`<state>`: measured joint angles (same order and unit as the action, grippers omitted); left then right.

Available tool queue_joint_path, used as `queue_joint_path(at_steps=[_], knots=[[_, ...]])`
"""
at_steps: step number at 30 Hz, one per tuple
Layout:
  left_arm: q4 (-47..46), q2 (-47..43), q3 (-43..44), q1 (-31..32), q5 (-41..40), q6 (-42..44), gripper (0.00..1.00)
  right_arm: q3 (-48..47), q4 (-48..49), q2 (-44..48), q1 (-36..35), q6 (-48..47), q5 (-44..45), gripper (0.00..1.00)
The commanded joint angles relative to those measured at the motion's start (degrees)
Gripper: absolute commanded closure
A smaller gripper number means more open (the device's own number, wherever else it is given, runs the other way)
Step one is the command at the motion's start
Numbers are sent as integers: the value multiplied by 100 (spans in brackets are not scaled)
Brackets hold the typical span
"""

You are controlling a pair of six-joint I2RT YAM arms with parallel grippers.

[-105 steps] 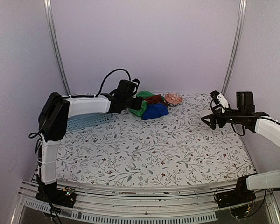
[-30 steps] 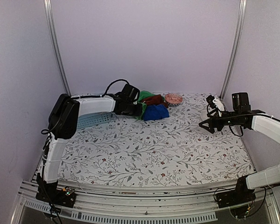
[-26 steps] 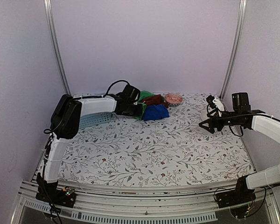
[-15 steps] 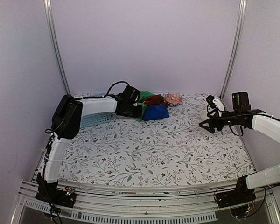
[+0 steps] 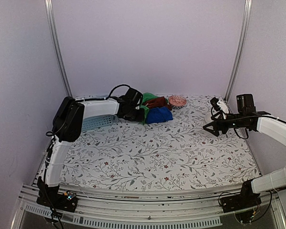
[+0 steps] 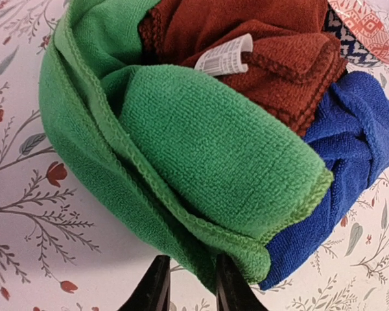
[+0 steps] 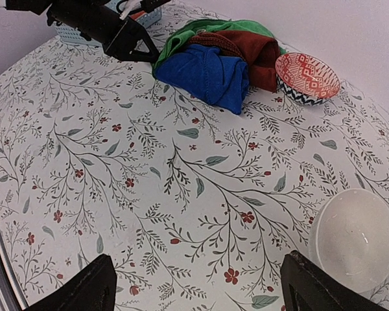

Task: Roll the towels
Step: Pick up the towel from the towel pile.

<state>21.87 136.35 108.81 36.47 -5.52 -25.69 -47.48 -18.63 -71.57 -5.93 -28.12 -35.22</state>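
The floral-print table (image 5: pixel 181 152) holds the towels (image 5: pixel 155 109) in one heap at its far edge. Your left gripper (image 6: pixel 191 293) sits low at the heap's left side, its jaws a narrow gap apart at the hem of the green towel (image 6: pixel 201 136). You cannot tell whether they pinch it. The green one wraps loosely around the rust-brown towel (image 6: pixel 272 58), with the blue towel (image 6: pixel 350 136) bunched alongside. Your right gripper (image 7: pixel 204 285) hangs wide open, well apart. Since the earliest frame, the left arm has dropped to the heap.
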Motion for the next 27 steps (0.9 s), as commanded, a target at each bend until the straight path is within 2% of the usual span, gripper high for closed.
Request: queue_joint_path(at_steps=[1, 7, 10, 20, 27], knots=[[151, 84, 65, -52, 191, -67, 75, -143, -70, -27, 23, -58, -104, 11], [169, 64, -18, -125, 154, -70, 88, -153, -88, -32, 27, -79, -117, 11], [169, 22, -22, -171, 126, -67, 99, -147, -96, -29, 22, -80, -131, 11], [26, -613, -408, -254, 82, 161, 100, -155, -107, -5, 23, -99, -138, 11], [-490, -1738, -708, -242, 25, 656, 100, -160, -118, -20, 24, -106, -152, 11]])
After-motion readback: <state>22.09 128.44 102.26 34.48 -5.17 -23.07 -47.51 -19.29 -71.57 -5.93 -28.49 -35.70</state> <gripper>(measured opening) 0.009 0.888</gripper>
